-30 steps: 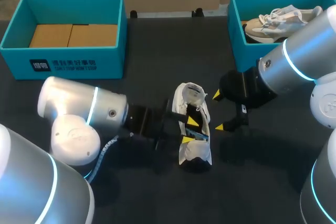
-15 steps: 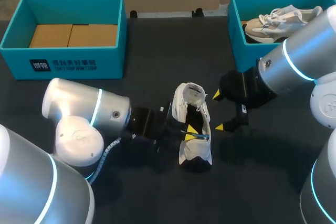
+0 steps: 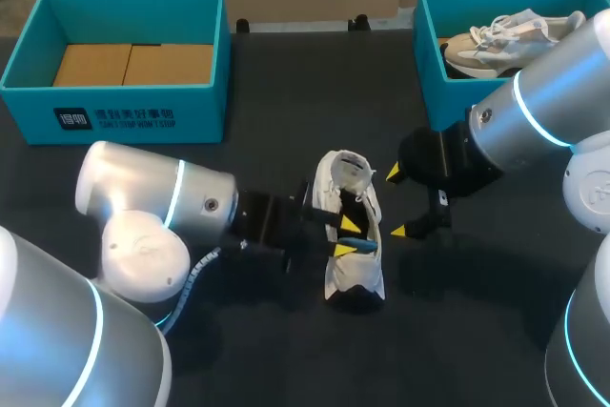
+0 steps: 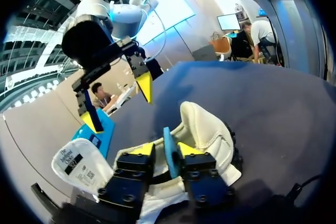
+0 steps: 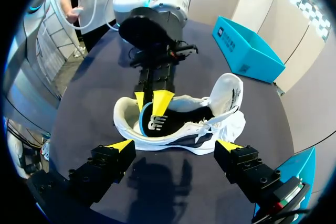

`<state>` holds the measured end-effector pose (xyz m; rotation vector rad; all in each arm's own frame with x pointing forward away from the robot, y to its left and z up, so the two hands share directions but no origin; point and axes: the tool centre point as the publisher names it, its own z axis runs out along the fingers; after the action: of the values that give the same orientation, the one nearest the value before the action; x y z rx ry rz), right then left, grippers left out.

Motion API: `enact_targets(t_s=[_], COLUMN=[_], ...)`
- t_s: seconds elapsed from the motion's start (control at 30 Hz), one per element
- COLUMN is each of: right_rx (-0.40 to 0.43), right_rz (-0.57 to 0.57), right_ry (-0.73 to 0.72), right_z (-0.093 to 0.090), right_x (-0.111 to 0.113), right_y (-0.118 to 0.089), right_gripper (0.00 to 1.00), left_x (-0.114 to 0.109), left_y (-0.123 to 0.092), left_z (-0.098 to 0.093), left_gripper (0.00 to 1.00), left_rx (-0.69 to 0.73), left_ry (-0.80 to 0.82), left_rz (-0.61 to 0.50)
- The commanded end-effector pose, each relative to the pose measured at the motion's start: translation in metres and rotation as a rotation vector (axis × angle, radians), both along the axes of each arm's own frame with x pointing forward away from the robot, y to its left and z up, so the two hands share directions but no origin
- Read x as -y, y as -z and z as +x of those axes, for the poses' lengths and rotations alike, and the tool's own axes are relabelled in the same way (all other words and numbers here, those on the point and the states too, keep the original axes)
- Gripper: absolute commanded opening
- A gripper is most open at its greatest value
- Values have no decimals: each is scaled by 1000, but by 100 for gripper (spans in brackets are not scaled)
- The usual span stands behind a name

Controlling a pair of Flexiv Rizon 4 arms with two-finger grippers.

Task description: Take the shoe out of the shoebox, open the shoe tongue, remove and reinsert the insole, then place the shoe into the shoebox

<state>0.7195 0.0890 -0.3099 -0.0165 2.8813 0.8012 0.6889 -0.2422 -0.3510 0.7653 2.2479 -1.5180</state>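
A white shoe [image 3: 353, 275] [image 4: 207, 129] [image 5: 157, 137] lies on the dark table, its tongue [image 3: 348, 167] pulled up. My left gripper [image 3: 347, 236] [image 4: 166, 149] [image 5: 151, 99] reaches into the shoe's opening from the left. The blue insole's raised edge [image 3: 364, 246] [image 4: 170, 153] [image 5: 143, 124] stands between its parted fingers, so this gripper is open. My right gripper [image 3: 396, 202] [image 5: 176, 144] [image 4: 117, 103] hangs wide open just right of the shoe and holds nothing. At the back right, a teal shoebox [image 3: 434, 92] holds a second shoe [image 3: 505, 35].
A second teal box [image 3: 114, 107] [image 5: 247, 51] with brown cardboard inside stands at the back left. The table's near edge lies below the shoe.
Half a second ago my left gripper's fingers were pinched together at the insole's edge; now they stand apart again. The shoe and my right arm have not moved.
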Motion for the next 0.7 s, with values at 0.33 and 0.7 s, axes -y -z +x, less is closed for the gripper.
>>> enact_targets(t_s=[0.33,0.7], right_rx=[2,2], right_rz=[0,0], right_ry=[0,0], right_z=[-1,-1], right_x=[0,0], right_y=[1,1], right_gripper=[100,100], left_x=[-13,-20], left_y=[-35,-53], left_z=[0,5], left_gripper=[93,88], left_rx=[48,82], left_ry=[14,19], left_rz=[-31,-50])
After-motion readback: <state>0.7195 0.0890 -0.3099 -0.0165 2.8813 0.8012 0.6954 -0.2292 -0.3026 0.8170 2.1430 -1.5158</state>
